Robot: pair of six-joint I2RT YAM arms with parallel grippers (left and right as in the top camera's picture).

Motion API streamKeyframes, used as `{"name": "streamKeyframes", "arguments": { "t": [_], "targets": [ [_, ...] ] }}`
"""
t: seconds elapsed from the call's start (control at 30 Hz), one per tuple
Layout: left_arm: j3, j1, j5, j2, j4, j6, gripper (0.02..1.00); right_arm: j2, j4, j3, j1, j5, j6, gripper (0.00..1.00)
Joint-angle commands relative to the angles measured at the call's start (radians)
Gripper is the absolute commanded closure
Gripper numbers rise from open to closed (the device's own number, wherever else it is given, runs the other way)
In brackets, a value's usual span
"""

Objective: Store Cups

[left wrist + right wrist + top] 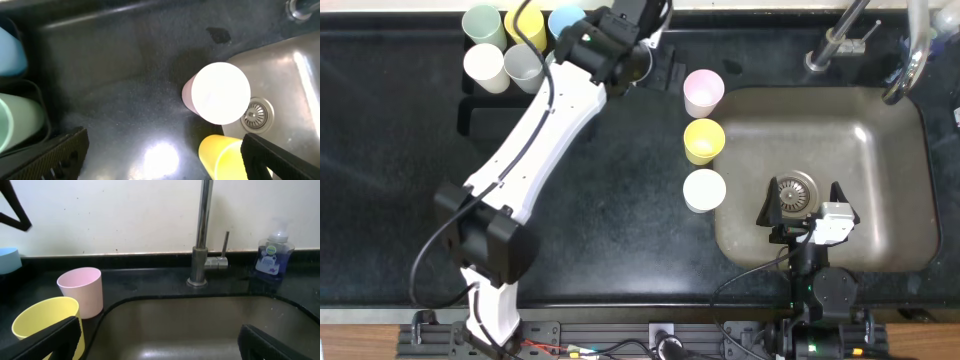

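Three cups stand in a row on the dark counter beside the sink: pink [703, 90], yellow [704, 140] and white [704, 190]. Several more cups, among them a blue one [565, 18] and a pale green one [483, 22], are grouped at the back left. My left gripper [638, 60] is at the back of the counter, between that group and the pink cup. It is open and empty, with the pink cup [220, 92] and yellow cup [220, 155] ahead of it. My right gripper [800, 205] hangs open over the sink, facing the back wall.
A black wire holder [42, 115] surrounds the stored cups at the back left. The steel sink [880, 130] with its drain [798, 188] fills the right side. A faucet [202, 235] and a soap bottle [272, 255] stand behind it.
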Motion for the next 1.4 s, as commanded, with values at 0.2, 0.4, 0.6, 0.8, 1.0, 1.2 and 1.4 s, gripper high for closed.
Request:
{"name": "streamKeyframes", "arguments": {
  "t": [0.2,0.4,0.6,0.8,1.0,1.2,1.4],
  "targets": [
    [0.032,-0.085,-0.126,0.073,0.069,-0.086,0.031,-0.009,0.007,-0.010,-0.003,-0.007,-0.003,0.003],
    [0.033,-0.084,-0.101,0.122,0.106,-0.092,0.029,-0.009,0.007,-0.010,-0.003,-0.007,-0.003,0.003],
    [0.034,-0.065,-0.092,0.167,0.138,-0.139,0.031,-0.009,0.007,-0.010,-0.003,-0.007,-0.003,0.003],
    [0.034,-0.048,-0.077,0.193,0.137,-0.172,0.038,-0.009,0.007,-0.010,-0.003,-0.007,-0.003,0.003],
    [0.034,-0.046,-0.047,0.220,0.140,-0.172,0.040,-0.009,0.007,-0.010,-0.003,-0.006,-0.003,0.005],
    [0.034,-0.046,-0.036,0.237,0.145,-0.172,0.047,-0.009,0.007,-0.010,-0.003,-0.007,-0.003,0.003],
    [0.033,-0.046,-0.037,0.238,0.151,-0.171,0.060,-0.009,0.007,-0.010,-0.003,-0.007,-0.003,0.003]
  ]
}}
